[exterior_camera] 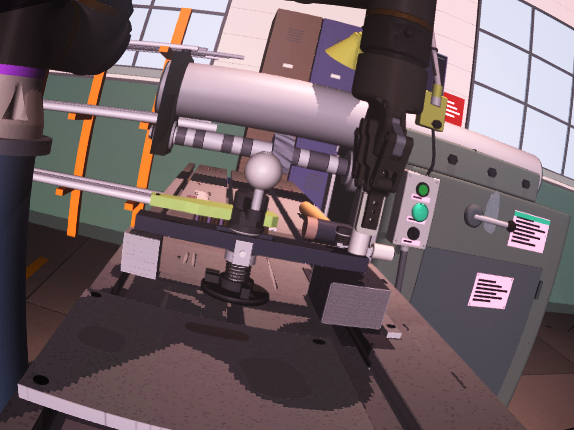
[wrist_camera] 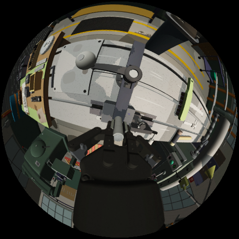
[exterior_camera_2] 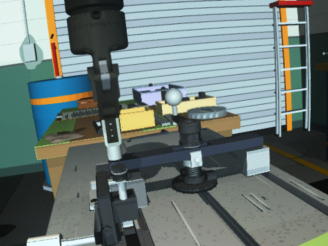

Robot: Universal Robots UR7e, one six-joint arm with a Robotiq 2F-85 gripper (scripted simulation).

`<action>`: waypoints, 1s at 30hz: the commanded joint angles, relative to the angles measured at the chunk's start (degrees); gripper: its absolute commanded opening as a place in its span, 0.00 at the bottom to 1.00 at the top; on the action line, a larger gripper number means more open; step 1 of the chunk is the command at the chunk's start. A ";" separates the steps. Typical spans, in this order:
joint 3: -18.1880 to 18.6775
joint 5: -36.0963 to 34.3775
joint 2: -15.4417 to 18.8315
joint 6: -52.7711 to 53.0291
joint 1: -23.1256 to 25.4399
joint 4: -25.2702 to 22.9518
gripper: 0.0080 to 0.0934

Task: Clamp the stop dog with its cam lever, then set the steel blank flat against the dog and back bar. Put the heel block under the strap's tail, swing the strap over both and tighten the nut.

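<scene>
A short silver peg (exterior_camera: 359, 243) (exterior_camera_2: 114, 151) (wrist_camera: 117, 128) stands upright on the near end of the dark strap (exterior_camera: 250, 240) (exterior_camera_2: 186, 151) (wrist_camera: 125, 92), and I hold this peg in my closed gripper (exterior_camera: 361, 239) (exterior_camera_2: 114, 150) (wrist_camera: 118, 131), which hangs straight down over it. The strap lies level across the table. Its middle sits on a sprung stud under a black nut (exterior_camera: 248, 215) (exterior_camera_2: 190, 131) with a ball-ended handle (exterior_camera: 263, 170) (exterior_camera_2: 173, 97) (wrist_camera: 85, 60). A light grey block (exterior_camera: 140, 255) (exterior_camera_2: 257, 161) sits under the strap's far end. Another grey block (exterior_camera: 356, 305) lies below the gripped end, beside the dark stop dog fixture (exterior_camera_2: 115, 200).
The grey slotted machine table (exterior_camera: 210, 350) (exterior_camera_2: 233, 203) carries the fixture. A green brush (exterior_camera: 200, 205) (wrist_camera: 184, 100) lies at the far side, with a wooden-handled tool (exterior_camera: 315, 220) nearby. A control box (exterior_camera: 414, 210) stands right of the gripper. A cluttered workbench (exterior_camera_2: 140, 116) sits behind.
</scene>
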 commanded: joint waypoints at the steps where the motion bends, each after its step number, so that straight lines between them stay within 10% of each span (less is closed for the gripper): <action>1: -0.03 0.01 -0.09 0.00 0.02 -0.02 0.00; 15: 0.00 0.01 -0.10 0.04 0.05 -0.03 0.00; 30: 0.00 0.01 -0.10 0.04 0.05 -0.03 0.34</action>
